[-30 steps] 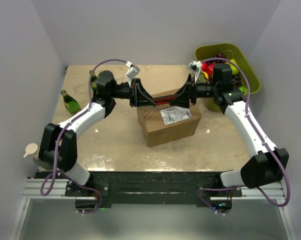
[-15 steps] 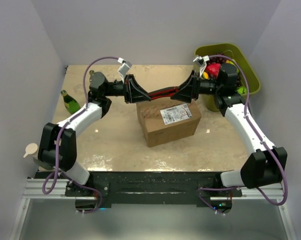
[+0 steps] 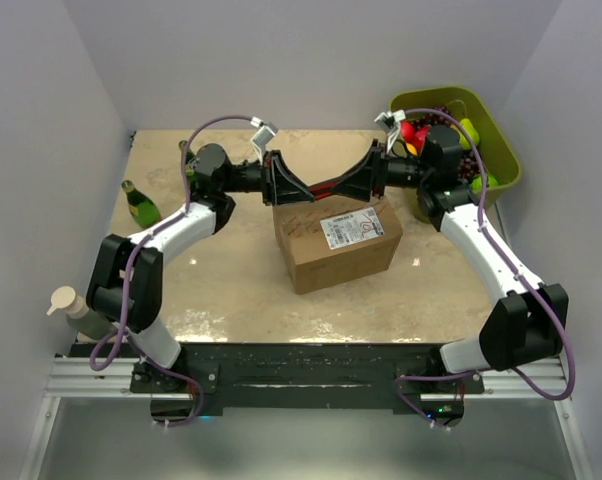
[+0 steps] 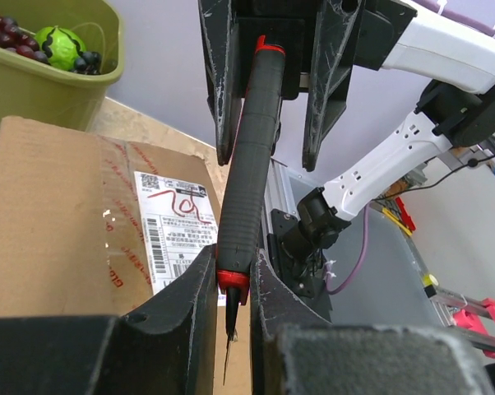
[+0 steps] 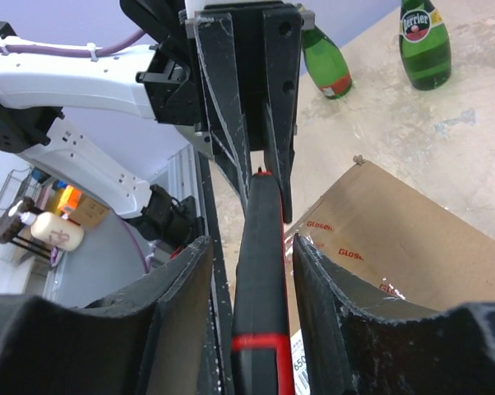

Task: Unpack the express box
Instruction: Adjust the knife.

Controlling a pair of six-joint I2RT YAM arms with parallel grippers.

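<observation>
The express box point(image 3: 331, 250) is a brown carton with a white label point(image 3: 348, 230), standing shut in the middle of the table. Above its far edge a black and red knife point(image 3: 327, 187) hangs level between my two grippers. My left gripper point(image 4: 233, 276) is shut on the knife's blade end point(image 4: 233, 284), with the thin blade poking out between the fingers. My right gripper point(image 5: 252, 243) stands open around the handle point(image 5: 260, 271), with a gap on each side. The box point(image 4: 58, 222) lies below the knife in the left wrist view.
An olive-green tub point(image 3: 501, 135) of fruit stands at the back right. Two green bottles point(image 3: 141, 205) point(image 3: 187, 155) stand at the left of the table. A white bottle point(image 3: 69, 306) sits on the table's front left corner. Walls close in on three sides.
Both grippers and the knife have shifted slightly over the box's far edge. The left arm's elbow has swung inward. The left grip on the knife is unchanged.
</observation>
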